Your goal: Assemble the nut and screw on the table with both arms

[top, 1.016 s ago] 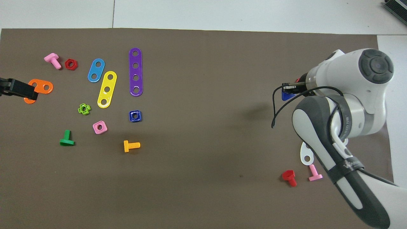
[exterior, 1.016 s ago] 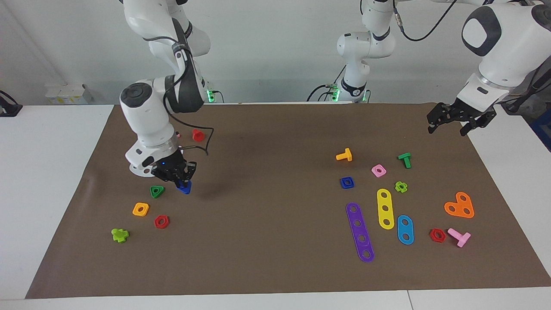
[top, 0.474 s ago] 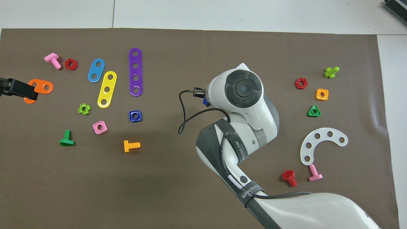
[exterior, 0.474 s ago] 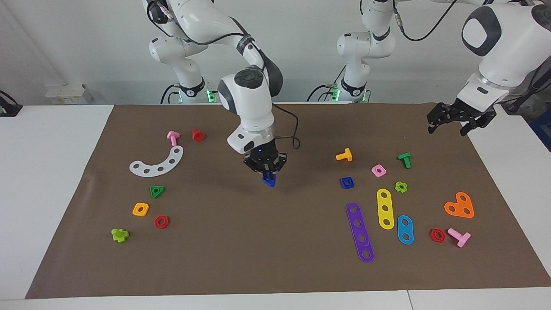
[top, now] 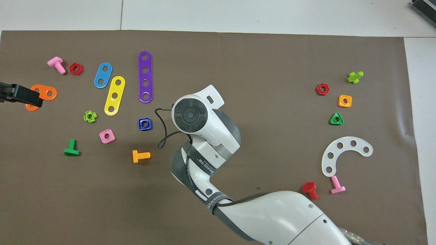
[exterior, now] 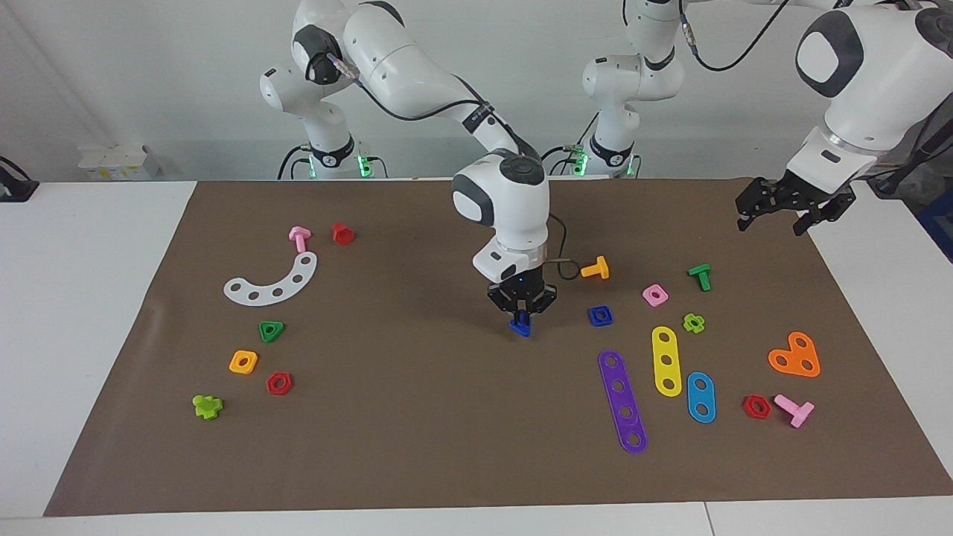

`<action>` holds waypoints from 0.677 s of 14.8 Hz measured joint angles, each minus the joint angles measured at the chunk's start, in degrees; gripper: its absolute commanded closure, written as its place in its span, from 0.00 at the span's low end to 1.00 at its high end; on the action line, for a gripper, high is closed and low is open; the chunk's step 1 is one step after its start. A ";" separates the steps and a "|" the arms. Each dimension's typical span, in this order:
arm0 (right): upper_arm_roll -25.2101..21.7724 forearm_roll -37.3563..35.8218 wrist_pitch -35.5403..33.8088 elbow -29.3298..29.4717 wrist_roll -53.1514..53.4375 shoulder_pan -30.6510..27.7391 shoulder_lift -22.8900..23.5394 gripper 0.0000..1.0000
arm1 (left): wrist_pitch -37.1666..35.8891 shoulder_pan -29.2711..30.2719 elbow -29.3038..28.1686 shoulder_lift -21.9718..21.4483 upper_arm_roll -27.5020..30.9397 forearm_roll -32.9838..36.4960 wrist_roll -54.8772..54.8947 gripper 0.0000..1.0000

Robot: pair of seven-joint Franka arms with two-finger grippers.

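Observation:
My right gripper [exterior: 521, 311] is shut on the blue screw [exterior: 520, 326] and holds it head down, low over the middle of the brown mat [exterior: 447, 417]. In the overhead view the right arm's wrist [top: 189, 115] hides both the gripper and the screw. The blue square nut [exterior: 600, 316] lies flat on the mat beside the held screw, toward the left arm's end; it also shows in the overhead view [top: 144, 124]. My left gripper [exterior: 791, 210] hangs open and empty over the mat's edge at the left arm's end and waits; its tip shows in the overhead view [top: 20, 96].
Around the nut lie an orange bolt [exterior: 595, 268], a pink nut [exterior: 655, 295], a green bolt [exterior: 700, 276], and purple [exterior: 622, 400] and yellow [exterior: 667, 360] strips. A white arc [exterior: 272, 281] and several small nuts lie at the right arm's end.
My right arm has carried the blue screw from the right arm's end across the mat to just beside the blue nut. The left gripper has stayed in place.

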 measured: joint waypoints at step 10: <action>-0.19 -2.84 -2.60 -0.57 0.00 0.00 0.26 1.00 | 2.93 -1.32 -4.47 -1.40 -0.85 0.00 -2.33 0.05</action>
